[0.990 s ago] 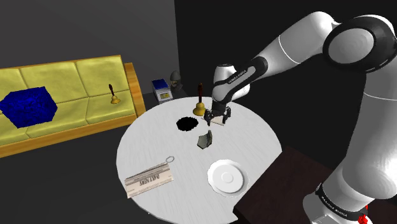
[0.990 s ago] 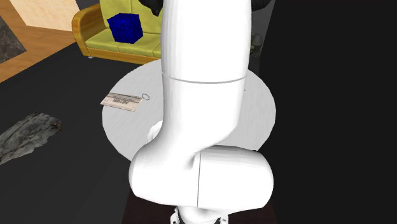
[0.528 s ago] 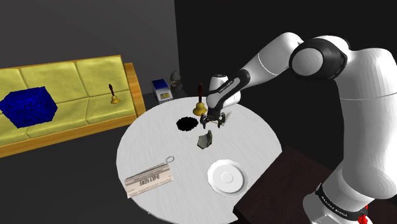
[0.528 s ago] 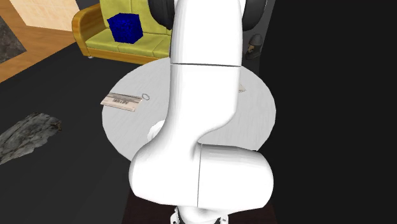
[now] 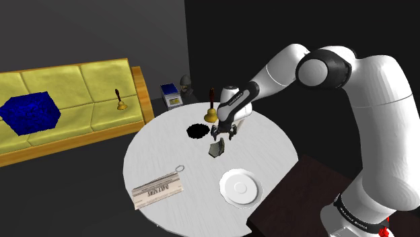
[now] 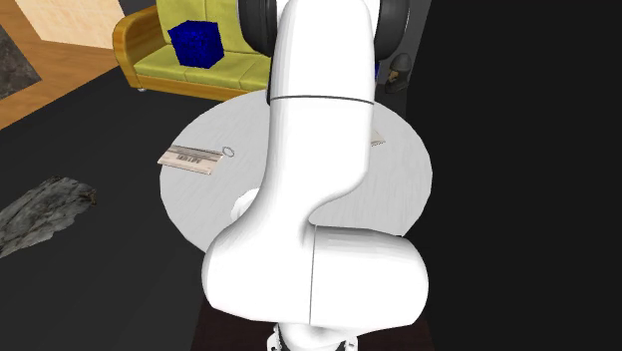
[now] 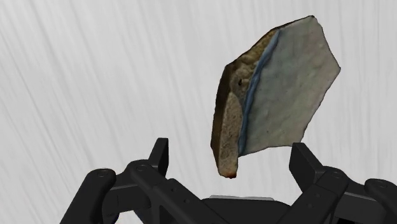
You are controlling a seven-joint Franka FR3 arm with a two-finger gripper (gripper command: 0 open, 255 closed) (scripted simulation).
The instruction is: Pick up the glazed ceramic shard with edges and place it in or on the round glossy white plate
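A round white bench [image 5: 161,148] stands in a dark-walled room. A yellow sofa [image 5: 81,94] at its 10 o'clock carries a blue box [image 5: 30,112], and beyond the wall's edge there is a black area. On the bench, seen from the shoulder view, a brass bell [image 5: 211,114] stands at 12 o'clock, a black disc [image 5: 197,130] lies at 11, a folded paper [image 5: 158,188] at 8 and the white plate [image 5: 239,186] at 5. The grey, blue-edged shard [image 5: 215,148] rests near the middle, well apart from the plate.

The arm arches over from the stand and points its gripper [image 5: 225,131] downward, just above the shard. In the wrist view the gripper [image 7: 229,156] is open, its fingers apart, with the shard [image 7: 280,89] lying beyond them untouched.

In the second exterior view the arm's white body covers the bench's [image 6: 399,189] middle.
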